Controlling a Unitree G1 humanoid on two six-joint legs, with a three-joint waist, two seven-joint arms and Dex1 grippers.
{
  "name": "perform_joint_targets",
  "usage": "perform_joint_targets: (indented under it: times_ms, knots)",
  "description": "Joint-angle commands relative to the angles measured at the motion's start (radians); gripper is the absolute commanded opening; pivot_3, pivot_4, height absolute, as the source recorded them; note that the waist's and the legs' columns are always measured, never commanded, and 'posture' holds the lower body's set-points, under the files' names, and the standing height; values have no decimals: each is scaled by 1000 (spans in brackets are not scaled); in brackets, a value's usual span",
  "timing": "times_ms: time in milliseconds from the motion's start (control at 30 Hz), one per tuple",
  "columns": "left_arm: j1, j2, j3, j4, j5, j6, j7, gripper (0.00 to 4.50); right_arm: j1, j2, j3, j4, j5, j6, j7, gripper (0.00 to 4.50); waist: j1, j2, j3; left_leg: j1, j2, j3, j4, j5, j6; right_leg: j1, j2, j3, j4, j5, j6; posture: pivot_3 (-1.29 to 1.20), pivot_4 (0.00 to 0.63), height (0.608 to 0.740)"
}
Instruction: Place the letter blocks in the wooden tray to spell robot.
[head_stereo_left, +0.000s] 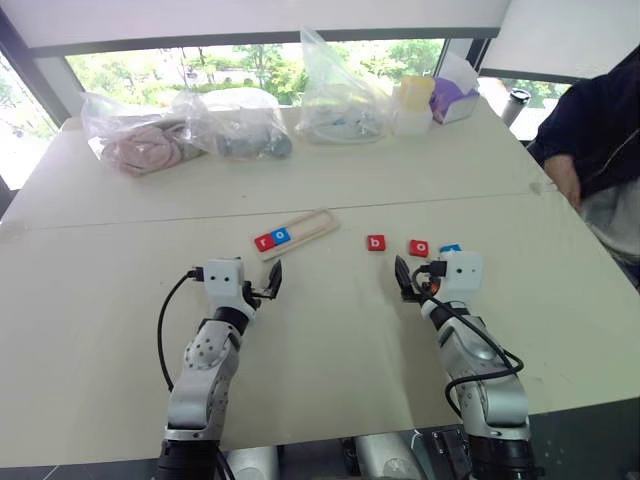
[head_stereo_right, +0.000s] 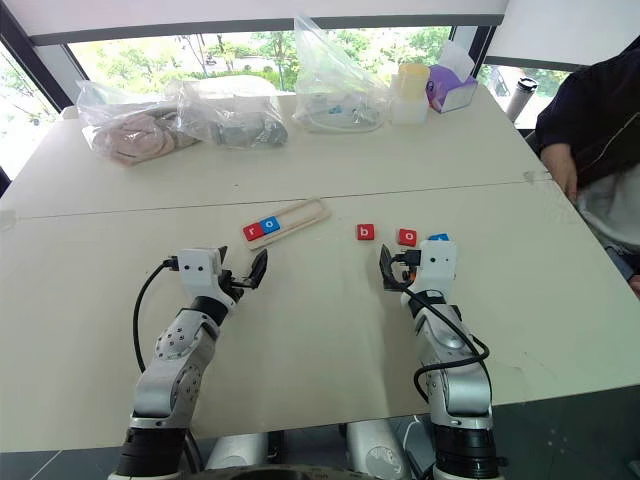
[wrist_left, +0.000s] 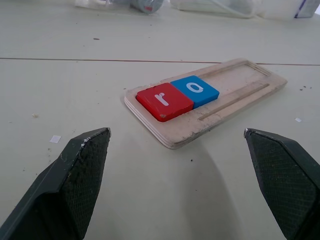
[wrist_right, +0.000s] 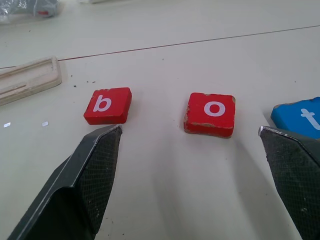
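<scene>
Left tool (wrist_left: 175, 190) spread wide, empty, near wooden tray (wrist_left: 235, 100), right tool (wrist_right: 190, 185) spread, empty, facing red o block (wrist_right: 210, 114)

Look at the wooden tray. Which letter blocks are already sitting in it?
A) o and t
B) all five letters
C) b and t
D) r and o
D: the wooden tray holds just a red r block and a blue o block side by side at one end, while the red b block, the red o block and the blue t block lie out on the table.
</scene>
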Motion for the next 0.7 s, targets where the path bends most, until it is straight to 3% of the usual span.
perform_joint_targets:
  times_ms: [33, 700]
  knots:
    - [-12, 11, -12, -40, 6, -12, -7, 4500, -6, 2, 4, -45, 0, -13, -1, 4438, 0, 0, 0, 0, 0, 0, 0, 0, 0, 0, 0, 0, 0, 0, 0, 0, 150, 740]
    - [40, 30, -6, -116, -23, 16, -32, 4500, 36, -42, 23, -107, -6, 0, 36, 4438, 0, 0, 0, 0, 0, 0, 0, 0, 0, 0, 0, 0, 0, 0, 0, 0, 150, 740]
